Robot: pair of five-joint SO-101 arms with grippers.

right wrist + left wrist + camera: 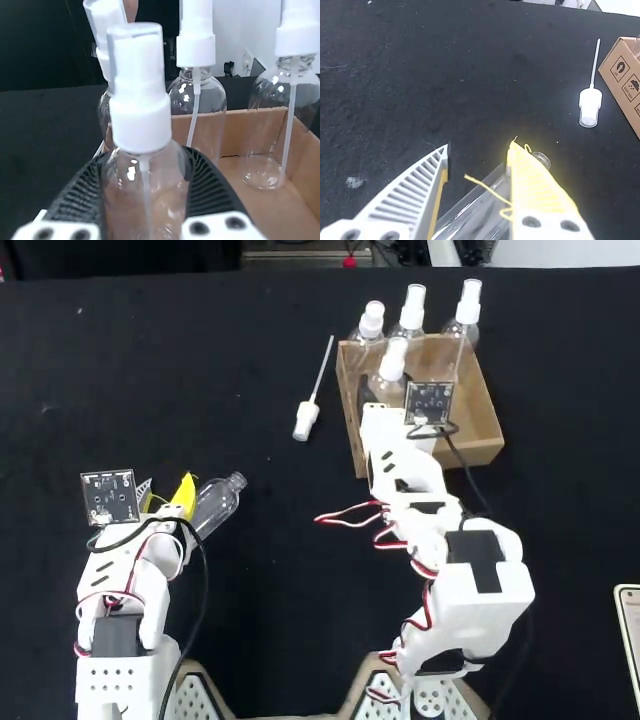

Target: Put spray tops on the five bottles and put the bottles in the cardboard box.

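Plastic this thin looks light, slick and crushable, so a gentle mid-body grip suits: right claw point(146, 157) clamps a capped bottle point(145, 200) inside the box point(470, 452), left claw point(480, 146) is empty by the uncapped bottle point(485, 200) well apart from it.

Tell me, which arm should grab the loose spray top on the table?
Right, probably. The left gripper is empty, but it is beside the open bottle. The right gripper is shut on a capped bottle inside the cardboard box, so it could let go. The spray top lies beside that box.
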